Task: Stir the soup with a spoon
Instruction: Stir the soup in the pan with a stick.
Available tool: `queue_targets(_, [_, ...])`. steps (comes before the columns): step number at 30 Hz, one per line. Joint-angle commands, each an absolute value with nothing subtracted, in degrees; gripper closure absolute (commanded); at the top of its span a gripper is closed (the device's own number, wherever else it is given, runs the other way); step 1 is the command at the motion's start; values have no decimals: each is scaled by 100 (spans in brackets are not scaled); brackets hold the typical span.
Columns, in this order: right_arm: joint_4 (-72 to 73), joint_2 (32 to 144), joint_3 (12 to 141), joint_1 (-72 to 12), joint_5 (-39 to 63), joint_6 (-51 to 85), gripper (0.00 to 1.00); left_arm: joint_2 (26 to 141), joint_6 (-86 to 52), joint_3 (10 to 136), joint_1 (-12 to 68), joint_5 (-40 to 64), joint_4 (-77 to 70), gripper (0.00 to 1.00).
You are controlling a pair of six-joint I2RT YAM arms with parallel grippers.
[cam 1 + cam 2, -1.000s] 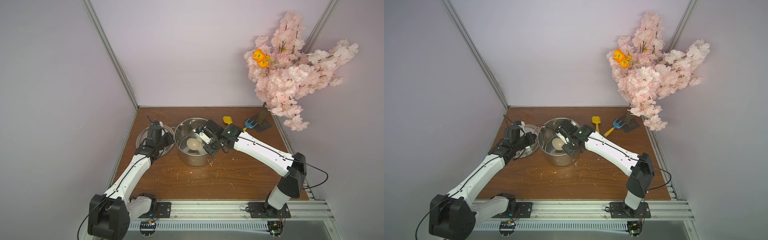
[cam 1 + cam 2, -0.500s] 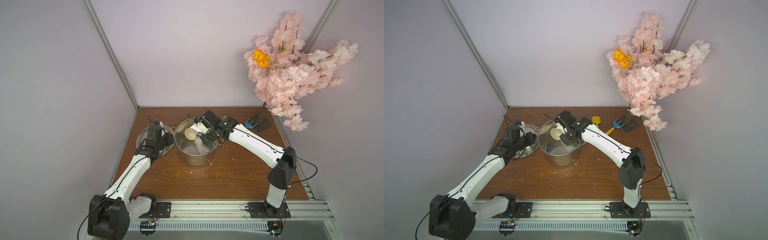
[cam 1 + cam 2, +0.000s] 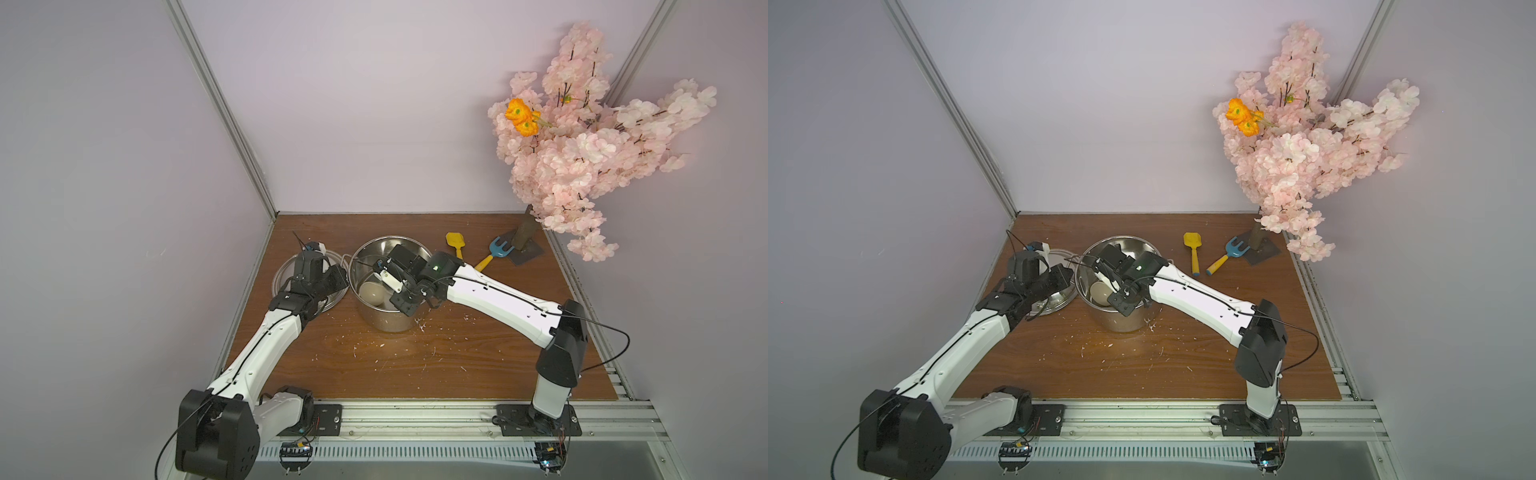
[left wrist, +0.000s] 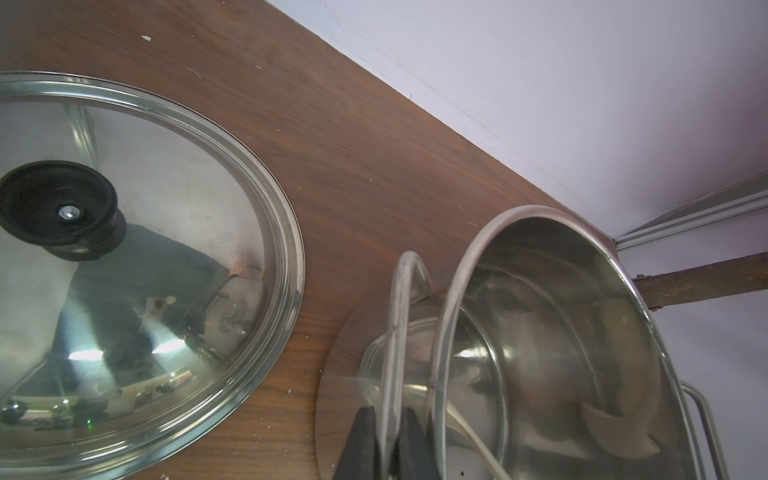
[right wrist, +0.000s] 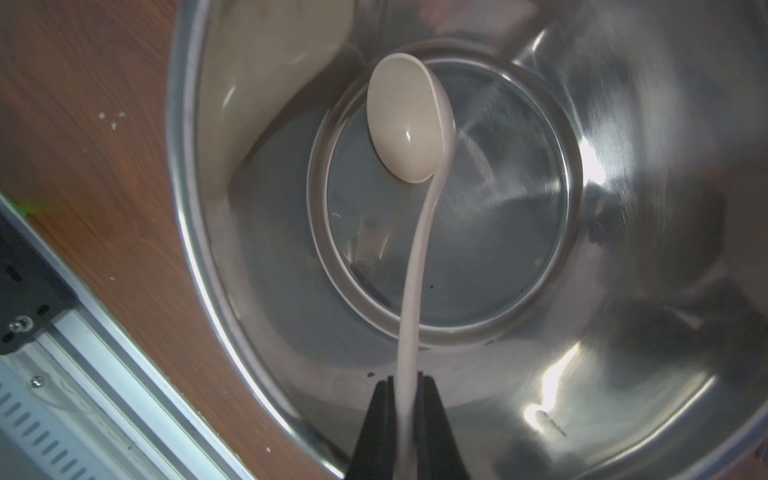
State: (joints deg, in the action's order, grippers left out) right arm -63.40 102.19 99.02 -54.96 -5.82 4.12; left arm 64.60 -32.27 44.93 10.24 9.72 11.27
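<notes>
The steel pot (image 3: 399,249) stands mid-table in both top views. My right gripper (image 5: 409,386) reaches in over the pot's right rim and is shut on the slim handle of the cream spoon (image 5: 409,120). The spoon's round bowl (image 3: 372,293) hangs low by the near-left wall, just above the bottom. No soup shows; only the shiny steel bottom (image 5: 498,232) is in sight. My left gripper (image 4: 390,419) is shut on the pot's wire side handle (image 4: 401,316), on the pot's left side (image 3: 1065,274).
The steel lid (image 4: 166,208) with a black knob lies flat left of the pot, partly under my left arm. A yellow toy shovel (image 3: 455,245), a blue rake (image 3: 496,248) and a pink blossom tree (image 3: 582,158) occupy the back right. Crumbs dot the wood (image 3: 374,353).
The right arm swept the spoon round inside the pot: its bowl went from the near side up to the far-left rim and is now back low at the near left. The left arm held still.
</notes>
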Motion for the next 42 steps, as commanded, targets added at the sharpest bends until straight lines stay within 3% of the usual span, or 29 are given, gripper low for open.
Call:
queue_targets(1, [-6123,9734,9571,-5276,-847,513,100,6456,-2954,4374,1015,1132,1253,89])
queue_targets(11, [-5516,9657,9126,-4437,-463,384,100,6442,-2945,4374,1020,1113,1223,89])
queue_targets(25, [-5311,10373,9888,-4961,427,248,100,6502,-2953,4357,1020,1140,1149,89])
queue_targets(33, [-5388,9712,9157,-5062,-89,407,100,6478,-2955,4382,1019,1145,1154,89])
queue_targets(42, [-5484,9340,8726,-4405,-564,405,100,6476,-2954,4392,1020,1178,1155,89])
